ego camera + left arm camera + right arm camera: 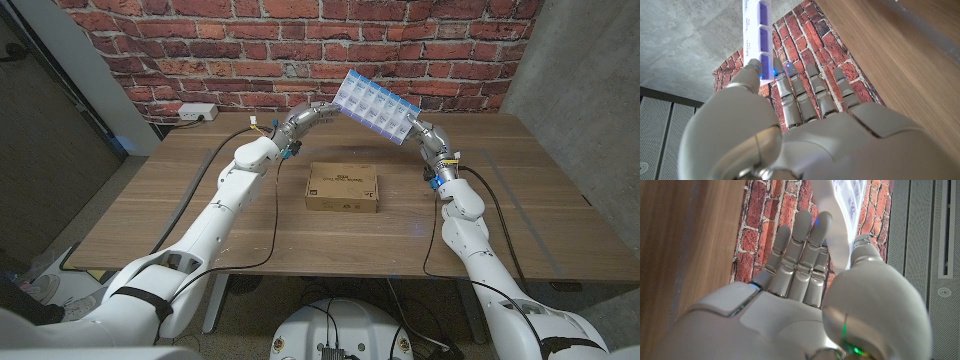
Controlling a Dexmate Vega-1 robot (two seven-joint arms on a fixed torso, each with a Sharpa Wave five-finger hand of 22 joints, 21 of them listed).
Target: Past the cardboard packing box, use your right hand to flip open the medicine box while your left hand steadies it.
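Medicine box (376, 104), closed: was held in the air past the cardboard box (342, 187) on the surface (200, 170), left robot hand (322, 108) and right robot hand (417, 130) each grasping an end; advised firm left grip while right fingertips lifted a lid.

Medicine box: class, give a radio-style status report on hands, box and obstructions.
Left hand and right hand grip medicine box ends, aloft, tilted. Lids appear closed. Cardboard packing box below, clear.
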